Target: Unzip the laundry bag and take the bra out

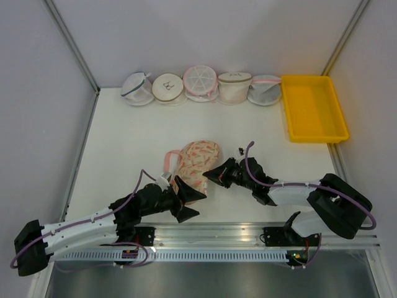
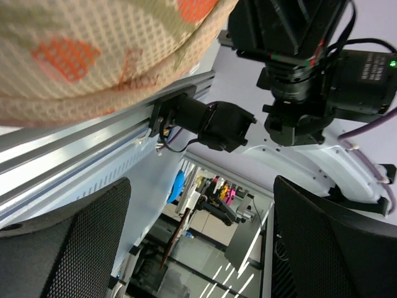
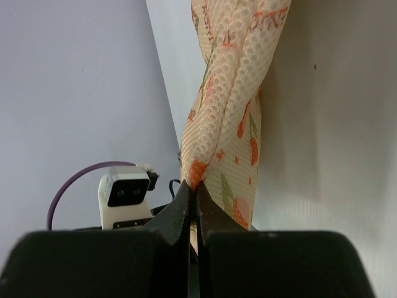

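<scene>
The cream laundry bag (image 1: pixel 198 159) with orange-pink print lies mid-table, its pink loop (image 1: pixel 170 159) to the left. My right gripper (image 1: pixel 211 174) is at the bag's right near edge. In the right wrist view the right gripper (image 3: pixel 194 194) is shut on a fold of the bag's mesh fabric (image 3: pixel 231 118), which rises from the jaws. My left gripper (image 1: pixel 190 202) is just near of the bag, open and empty. In the left wrist view its fingers (image 2: pixel 64 251) stand wide apart, with the bag (image 2: pixel 93 49) above them. The bra is hidden.
Several round mesh bags (image 1: pixel 200 82) stand in a row at the back. A yellow tray (image 1: pixel 312 109) sits at the back right. An aluminium rail (image 1: pixel 217 234) runs along the near edge. White walls close the left and right sides.
</scene>
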You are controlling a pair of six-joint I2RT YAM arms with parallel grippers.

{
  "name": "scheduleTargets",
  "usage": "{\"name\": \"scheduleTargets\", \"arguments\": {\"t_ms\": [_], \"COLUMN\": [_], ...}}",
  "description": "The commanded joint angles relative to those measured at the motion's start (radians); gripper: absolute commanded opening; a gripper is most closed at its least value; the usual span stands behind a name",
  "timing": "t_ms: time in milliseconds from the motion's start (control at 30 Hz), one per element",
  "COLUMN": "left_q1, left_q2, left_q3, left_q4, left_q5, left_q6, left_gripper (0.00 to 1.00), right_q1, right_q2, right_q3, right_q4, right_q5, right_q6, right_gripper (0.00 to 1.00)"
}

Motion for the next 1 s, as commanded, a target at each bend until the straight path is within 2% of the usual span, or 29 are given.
{"name": "scheduleTargets", "arguments": {"t_ms": [0,100,267,567,700,967], "left_q1": [-0.067,-0.107,-0.112,-0.112,-0.112,-0.112], "left_q2": [0.047,0.05,-0.02,-0.082,-0.11,-0.102], "left_q3": [0.054,0.023,-0.04,-0.023,-0.014,-0.001], "left_q4": [-0.034,-0.032,-0.048,-0.144,-0.157,-0.189], "left_q5": [-0.101,-0.179,-0.326,-0.593,-0.653,-0.676], "left_q6": [-0.07,-0.107,-0.138,-0.113,-0.104,-0.119], "left_gripper": [1.0,1.0,1.0,1.0,1.0,0.99], "right_q1": [0.005,0.007,0.008,0.02,0.039,0.047], "right_q2": [0.025,0.031,0.032,0.003,-0.027,-0.024], "right_q3": [0.024,0.019,-0.002,-0.044,-0.065,-0.084], "right_q4": [0.126,0.163,0.218,0.243,0.243,0.29], "right_q5": [0.041,0.041,0.03,0.013,0.018,-0.008], "right_q6": [0.07,0.083,0.119,0.148,0.15,0.156], "right_gripper": [0.0,0.0,0.01,0.0,0.0,0.0]}}
